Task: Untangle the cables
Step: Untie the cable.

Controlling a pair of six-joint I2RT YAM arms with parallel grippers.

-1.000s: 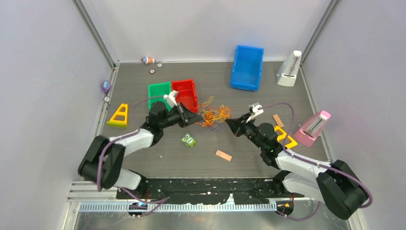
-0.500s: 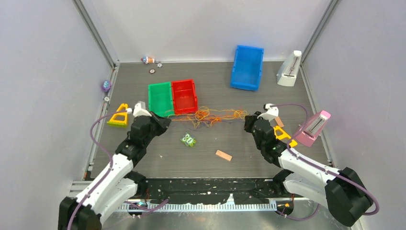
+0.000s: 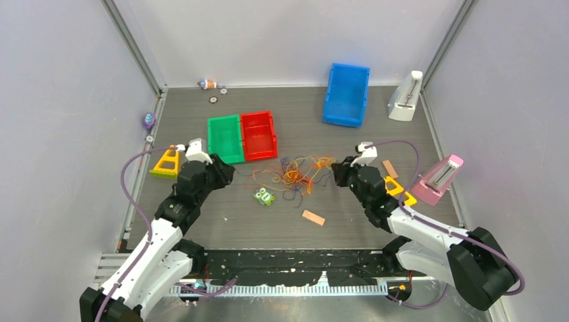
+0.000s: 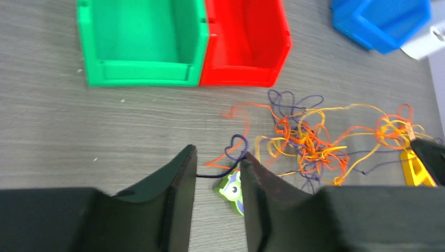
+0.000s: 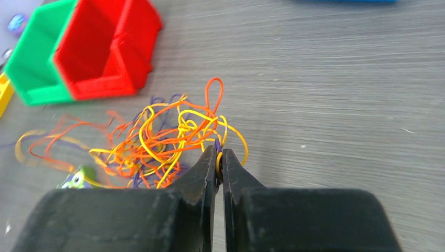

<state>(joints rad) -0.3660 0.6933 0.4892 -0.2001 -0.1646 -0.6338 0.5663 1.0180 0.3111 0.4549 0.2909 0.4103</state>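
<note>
Tangle of thin orange, yellow and purple cables (image 3: 295, 177), mid-table, near-right of red plastic bin (image 3: 258, 115). Right gripper (image 5: 219, 152) clenched on strands; left gripper (image 4: 218, 156) parted, clamping nothing. Step: pulling apart. Next: left takes 1 loose strand.

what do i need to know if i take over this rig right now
Left gripper: open, well above the table; a dark purple strand lies across the gap between its fingers, not pinched.
Right gripper: shut on yellow and purple strands at the right edge of the cables.
Cables: one loose clump mid-table, in front of the red bin, beside a small green toy.
Done: nothing separated; the strands are spread out but knotted at the centre.
Left: grip the left side, pull apart, free each strand.
</note>
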